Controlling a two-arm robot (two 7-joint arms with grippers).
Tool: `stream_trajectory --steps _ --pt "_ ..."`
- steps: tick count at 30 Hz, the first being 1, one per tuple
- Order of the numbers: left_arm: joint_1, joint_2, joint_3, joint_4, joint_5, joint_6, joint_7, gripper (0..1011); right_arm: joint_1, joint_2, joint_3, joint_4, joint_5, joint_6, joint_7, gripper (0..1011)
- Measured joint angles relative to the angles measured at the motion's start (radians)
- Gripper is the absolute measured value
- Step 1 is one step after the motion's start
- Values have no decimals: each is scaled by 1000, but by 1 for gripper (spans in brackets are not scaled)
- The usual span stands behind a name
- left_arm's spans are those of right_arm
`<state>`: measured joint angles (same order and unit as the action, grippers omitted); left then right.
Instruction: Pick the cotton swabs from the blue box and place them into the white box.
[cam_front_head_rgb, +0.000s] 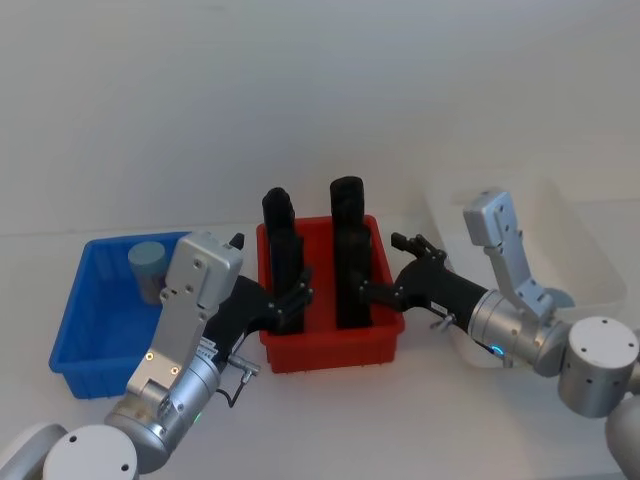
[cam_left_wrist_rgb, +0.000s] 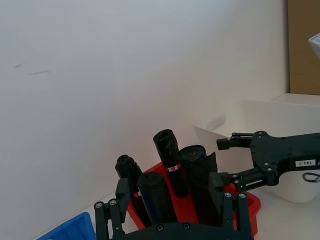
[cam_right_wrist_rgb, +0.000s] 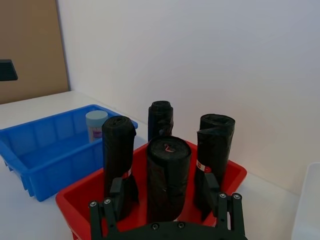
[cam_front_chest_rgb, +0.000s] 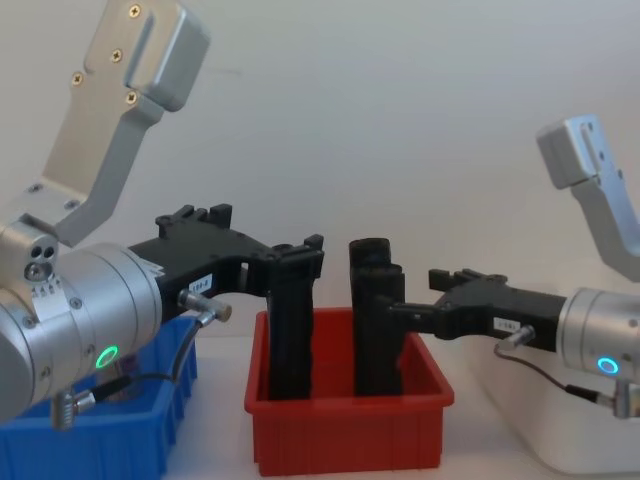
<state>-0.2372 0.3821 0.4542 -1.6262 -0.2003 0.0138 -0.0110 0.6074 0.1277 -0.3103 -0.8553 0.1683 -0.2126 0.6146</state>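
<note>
So one jar of cotton swabs (cam_front_head_rgb: 149, 266) sits in the far corner of the blue box (cam_front_head_rgb: 95, 340), around 10 o'clock from the red bin (cam_front_head_rgb: 330, 348) in the head view, with bare blue floor all around it. The left gripper (cam_front_head_rgb: 290, 298) hangs over the red bin's left edge, fingers spread wide around nothing, just beside a black roll (cam_front_head_rgb: 280, 255). The right gripper (cam_front_head_rgb: 392, 268), at 3 o'clock of the bin, is also wide and empty, near its right rim. The white box (cam_front_head_rgb: 590, 265) sits at 3 o'clock behind the right arm, its interior open.
</note>
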Motion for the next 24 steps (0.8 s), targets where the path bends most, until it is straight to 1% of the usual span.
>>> stream_trajectory --steps 8,9,12,14,15,18,19,24 --pt "0 0 0 0 0 0 0 1004 46 -21 -10 78 1 -16 19 1001" --pt "0 0 0 0 0 0 0 1004 56 -26 -11 99 3 -20 23 1002" --pt "0 0 0 0 0 0 0 1004 75 -33 -12 131 4 -27 29 1001" --pt "0 0 0 0 0 0 0 1004 98 -42 -14 172 5 -38 37 1001" --pt "0 0 0 0 0 0 0 1004 98 -42 -14 172 5 -38 37 1002" --pt "0 0 0 0 0 0 0 1004 130 -54 -14 230 5 -54 48 1001" --pt "0 0 0 0 0 0 0 1004 130 -54 -14 230 5 -54 48 1001" --pt "0 0 0 0 0 0 0 1004 189 -74 -15 331 6 -89 74 1001"
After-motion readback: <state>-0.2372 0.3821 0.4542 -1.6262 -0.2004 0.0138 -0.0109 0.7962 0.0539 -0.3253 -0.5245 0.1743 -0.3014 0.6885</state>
